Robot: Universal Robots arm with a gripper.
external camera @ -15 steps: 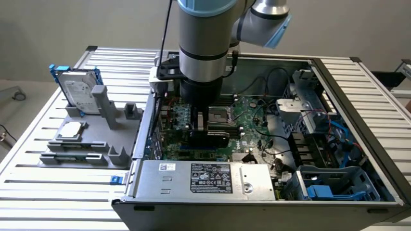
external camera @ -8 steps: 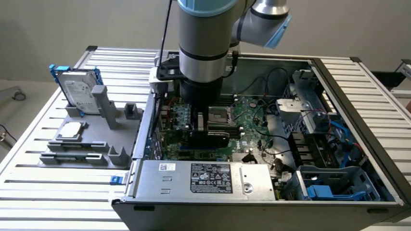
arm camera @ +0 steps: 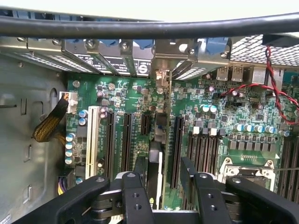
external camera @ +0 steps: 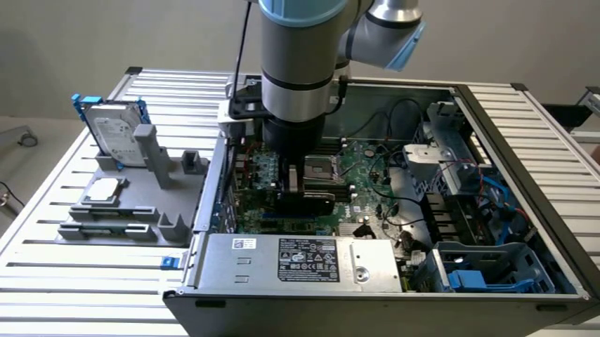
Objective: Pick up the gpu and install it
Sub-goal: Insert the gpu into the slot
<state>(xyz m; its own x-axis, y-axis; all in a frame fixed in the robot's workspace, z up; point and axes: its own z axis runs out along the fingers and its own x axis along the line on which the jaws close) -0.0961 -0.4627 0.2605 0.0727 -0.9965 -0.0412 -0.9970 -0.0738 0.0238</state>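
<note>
A long table [external camera: 56,281] of ribbed silver metal slats carries the whole set-up, and behind it stands a plain pale wall [external camera: 94,35], with a strip of dull floor [external camera: 19,168] and a small wheel [external camera: 28,138] at the exterior view's left. On the table's left part sits a grey holder [external camera: 122,210] with a silver hard drive in a blue frame [external camera: 117,133] standing upright at its far end. The rest of the table is taken by an open computer case [external camera: 511,140] lying on its side, with its silver power supply [external camera: 300,263] along the near edge and the green motherboard [external camera: 375,165] exposed inside. The arm reaches straight down into the left half of the case, and the tool [external camera: 302,184] hangs low over the board. In the wrist view the tool [arm camera: 163,161] has its black fingers [arm camera: 140,168] spread apart, one on each side of the gpu [arm camera: 154,168], not closed on it. The gpu [external camera: 305,205] stands on edge on the motherboard [arm camera: 219,121] among the long black expansion slots [arm camera: 111,140], and its silver bracket [arm camera: 163,63] meets the case's wall of slot covers. Whether it sits fully home in its slot I cannot tell. A thick black cable [arm camera: 140,28] crosses in front of the wrist camera.
</note>
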